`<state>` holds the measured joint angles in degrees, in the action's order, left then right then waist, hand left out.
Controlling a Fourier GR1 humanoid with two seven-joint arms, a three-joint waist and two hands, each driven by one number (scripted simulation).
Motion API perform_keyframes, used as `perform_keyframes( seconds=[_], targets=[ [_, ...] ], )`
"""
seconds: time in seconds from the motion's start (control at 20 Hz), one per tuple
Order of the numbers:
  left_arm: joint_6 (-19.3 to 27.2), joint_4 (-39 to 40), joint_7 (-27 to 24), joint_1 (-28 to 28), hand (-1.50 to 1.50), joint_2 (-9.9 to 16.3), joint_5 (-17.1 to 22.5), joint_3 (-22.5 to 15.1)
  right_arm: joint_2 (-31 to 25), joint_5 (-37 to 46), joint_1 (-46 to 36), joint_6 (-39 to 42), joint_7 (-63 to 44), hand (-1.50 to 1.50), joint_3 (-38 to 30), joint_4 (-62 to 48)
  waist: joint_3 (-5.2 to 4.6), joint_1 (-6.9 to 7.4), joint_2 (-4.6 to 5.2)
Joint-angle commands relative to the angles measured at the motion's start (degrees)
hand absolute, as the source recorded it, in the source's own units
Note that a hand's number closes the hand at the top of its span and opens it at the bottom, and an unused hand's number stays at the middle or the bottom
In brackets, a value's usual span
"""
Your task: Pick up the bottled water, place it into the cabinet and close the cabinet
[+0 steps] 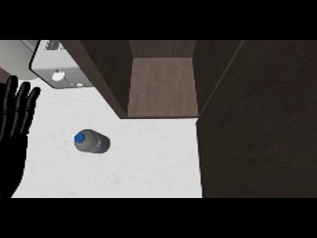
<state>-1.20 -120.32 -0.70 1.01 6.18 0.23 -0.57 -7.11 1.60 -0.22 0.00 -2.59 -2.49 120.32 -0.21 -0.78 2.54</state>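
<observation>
The bottled water [91,142] stands upright on the white counter [147,162], seen from above as a grey round body with a blue cap. Behind it the dark wooden cabinet [162,86] is open, its shelf bare, and its door [267,125] swings out along the right side. My left hand [6,130] rests open at the left edge, fingers pointing up, well left of the bottle and apart from it. My right hand does not show.
A white and grey appliance [54,65] sits at the back left, beside the cabinet's left wall. The open door covers the counter's right part.
</observation>
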Motion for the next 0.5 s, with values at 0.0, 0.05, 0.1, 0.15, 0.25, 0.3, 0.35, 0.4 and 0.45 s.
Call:
perform_keyframes(
  seconds=[0.0,0.05,0.1,0.15,0.25,0.3,0.35,0.4,0.45],
  targets=[
    [-3.45,2.81,0.72,-2.43,-1.5,-0.18,1.0,-4.52,-0.19,-0.59,1.43,1.46,2.44,-1.5,-0.27,-1.74,0.23,0.32,-2.47],
    [-9.12,-0.39,-0.19,0.29,-1.5,2.33,6.91,-4.17,-0.5,-1.5,2.4,2.29,2.49,-1.5,-0.13,-0.18,0.2,0.49,-2.59],
    [-12.13,-0.03,-2.78,-0.02,-1.5,2.6,7.48,-7.29,-0.91,-1.43,3.61,3.36,2.89,-1.5,0.93,1.58,0.17,-0.15,-2.67],
    [-16.67,0.56,-4.95,-0.68,-1.5,4.06,10.73,-8.5,0.34,-0.56,0.71,2.25,2.44,-1.5,2.63,1.2,0.06,0.19,-2.53],
    [-21.93,-0.47,-4.71,-3.43,-1.5,5.27,14.0,-12.48,-0.51,-2.51,2.69,4.86,4.25,-1.5,3.24,3.62,0.14,-1.52,-2.71],
    [-17.58,6.31,5.41,5.47,-1.5,1.34,16.89,-15.13,6.28,-11.6,5.11,4.27,-3.32,-1.5,6.72,-0.59,0.36,-0.86,-1.17],
    [-19.29,6.89,7.07,5.21,-1.5,2.86,19.52,-14.65,6.53,-13.35,6.69,5.05,-4.07,-1.5,7.31,-0.23,0.33,-1.24,-1.61],
    [-20.49,7.23,7.45,6.36,-1.5,3.93,21.17,-14.18,6.42,-15.62,8.57,5.54,-5.37,-1.5,6.74,0.67,0.27,-1.05,-2.13],
    [-21.65,6.37,8.98,8.17,-1.5,5.25,25.16,-12.6,6.91,-16.01,10.54,5.04,-6.63,-1.5,8.0,2.66,0.19,-0.54,-2.51]
  ],
)
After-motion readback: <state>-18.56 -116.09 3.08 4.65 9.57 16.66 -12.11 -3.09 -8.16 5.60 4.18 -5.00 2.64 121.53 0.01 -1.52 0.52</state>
